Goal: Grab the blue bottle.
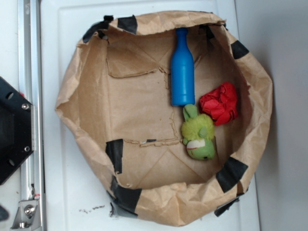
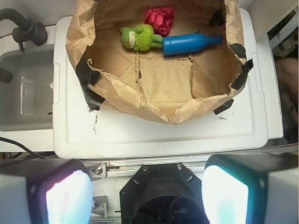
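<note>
the blue bottle (image 1: pixel 183 72) lies on its side inside the brown paper bag (image 1: pixel 86 103), neck toward the bag's rim, its flat base touching the green plush toy (image 1: pixel 198 134) (a crumpled red cloth (image 1: pixel 220 103) sits just beside both). in the wrist view the gripper (image 2: pixel 147 193) hangs well apart from the bag, its fingers (image 2: pixel 70 196) spread wide and holding nothing, above the white table (image 2: pixel 154 133).
</note>
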You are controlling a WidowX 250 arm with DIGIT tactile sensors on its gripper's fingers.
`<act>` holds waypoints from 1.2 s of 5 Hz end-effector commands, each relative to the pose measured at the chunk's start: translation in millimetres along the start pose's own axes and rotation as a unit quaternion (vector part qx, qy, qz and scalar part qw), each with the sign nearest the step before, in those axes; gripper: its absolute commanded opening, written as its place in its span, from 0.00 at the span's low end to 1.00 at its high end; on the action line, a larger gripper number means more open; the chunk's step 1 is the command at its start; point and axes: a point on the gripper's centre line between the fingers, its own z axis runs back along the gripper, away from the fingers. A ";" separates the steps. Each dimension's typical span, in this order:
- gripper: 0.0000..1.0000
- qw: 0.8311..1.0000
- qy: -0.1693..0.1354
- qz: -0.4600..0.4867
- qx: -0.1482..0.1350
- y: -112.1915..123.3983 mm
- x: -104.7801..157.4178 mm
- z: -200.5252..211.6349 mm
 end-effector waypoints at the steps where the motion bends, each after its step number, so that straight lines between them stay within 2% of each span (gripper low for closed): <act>1: 1.00 1.000 0.000 0.000 0.000 0.0 0.0 0.0; 2: 1.00 0.999 -0.022 0.011 0.033 -7.0 48.1 -17.3; 3: 1.00 0.997 -0.015 0.056 0.041 -7.5 82.8 -31.5; 4: 1.00 0.982 -0.018 0.181 0.046 -0.5 94.9 -45.1; 5: 1.00 0.952 -0.002 0.307 0.018 10.6 103.7 -58.5; 6: 1.00 0.905 0.000 0.424 0.016 20.1 101.6 -67.5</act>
